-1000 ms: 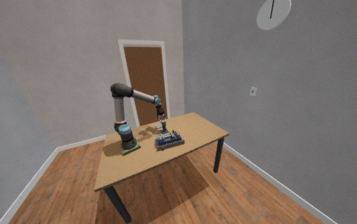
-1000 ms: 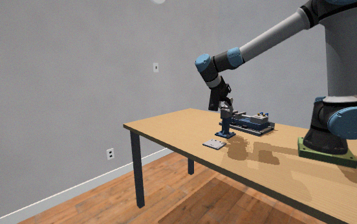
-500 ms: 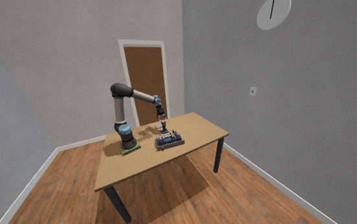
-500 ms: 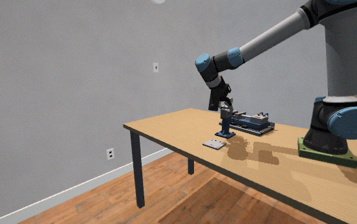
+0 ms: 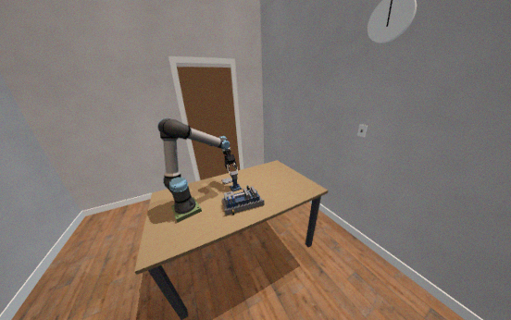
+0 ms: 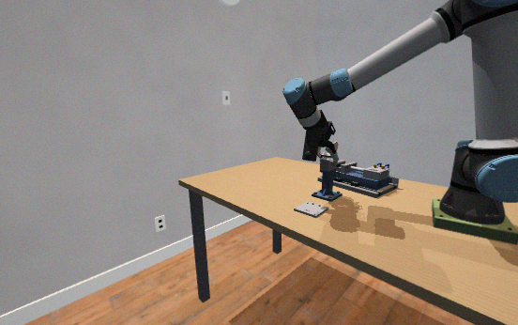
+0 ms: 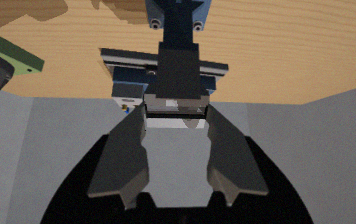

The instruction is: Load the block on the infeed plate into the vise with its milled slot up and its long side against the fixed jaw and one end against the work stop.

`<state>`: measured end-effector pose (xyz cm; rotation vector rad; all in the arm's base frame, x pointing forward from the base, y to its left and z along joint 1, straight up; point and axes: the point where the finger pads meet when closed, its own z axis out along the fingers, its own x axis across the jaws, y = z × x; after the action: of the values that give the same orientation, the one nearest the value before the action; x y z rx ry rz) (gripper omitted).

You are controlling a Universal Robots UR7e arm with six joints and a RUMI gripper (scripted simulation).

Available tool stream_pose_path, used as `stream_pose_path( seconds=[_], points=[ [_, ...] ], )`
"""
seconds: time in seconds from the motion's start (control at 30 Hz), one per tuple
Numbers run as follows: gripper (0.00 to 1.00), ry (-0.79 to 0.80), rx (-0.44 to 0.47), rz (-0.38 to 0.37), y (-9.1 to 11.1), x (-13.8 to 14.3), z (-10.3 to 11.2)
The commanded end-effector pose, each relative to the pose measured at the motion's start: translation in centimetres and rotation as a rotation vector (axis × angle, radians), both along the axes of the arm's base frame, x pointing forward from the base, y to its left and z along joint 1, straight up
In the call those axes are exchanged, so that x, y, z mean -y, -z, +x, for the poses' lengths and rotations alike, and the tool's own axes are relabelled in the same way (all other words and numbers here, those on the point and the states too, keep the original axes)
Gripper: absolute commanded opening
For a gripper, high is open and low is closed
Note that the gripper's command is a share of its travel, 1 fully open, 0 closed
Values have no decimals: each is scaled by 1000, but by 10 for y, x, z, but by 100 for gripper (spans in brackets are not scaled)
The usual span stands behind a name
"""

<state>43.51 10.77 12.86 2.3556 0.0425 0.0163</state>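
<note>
Gripper (image 5: pixel 232 170) (image 6: pixel 330 156) (image 7: pixel 175 104) is clamped on the part (image 7: pixel 170 123), atop the V-block stand (image 5: pixel 234 179) (image 6: pixel 327 180) (image 7: pixel 178 70). Let grip settle w/ both pads flat, then lift straight off the stand, slow, no twist; check slot dir. b4 heading to vise (image 5: pixel 242 199) (image 6: pixel 360 178) (image 7: pixel 127 75).

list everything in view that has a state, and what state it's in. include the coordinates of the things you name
pincer (image 5: pixel 233 171) (image 6: pixel 329 153) (image 7: pixel 175 104): shut on the block
block (image 7: pixel 162 104): gripped, at the stand's top
stand (image 5: pixel 235 181) (image 6: pixel 327 178) (image 7: pixel 178 30): upright
vise (image 5: pixel 242 199) (image 6: pixel 362 178) (image 7: pixel 134 76): block not loaded
plate (image 5: pixel 227 181) (image 6: pixel 310 209): flat, block off it
door (image 5: pixel 205 111): closed
</note>
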Motion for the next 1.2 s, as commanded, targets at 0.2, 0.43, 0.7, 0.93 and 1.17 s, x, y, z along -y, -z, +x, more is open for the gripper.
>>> stream_pose_path(
  seconds=[0.2, 0.43, 0.7, 0.93, 1.17],
  points=[
    [0, 0, 1, 0, -1, 0, 0],
    [0, 0, 1, 0, -1, 0, 0],
    [0, 0, 1, 0, -3, 0, 0],
    [0, 0, 1, 0, -5, 0, 0],
    [0, 0, 1, 0, -8, 0, 0]
  ],
)
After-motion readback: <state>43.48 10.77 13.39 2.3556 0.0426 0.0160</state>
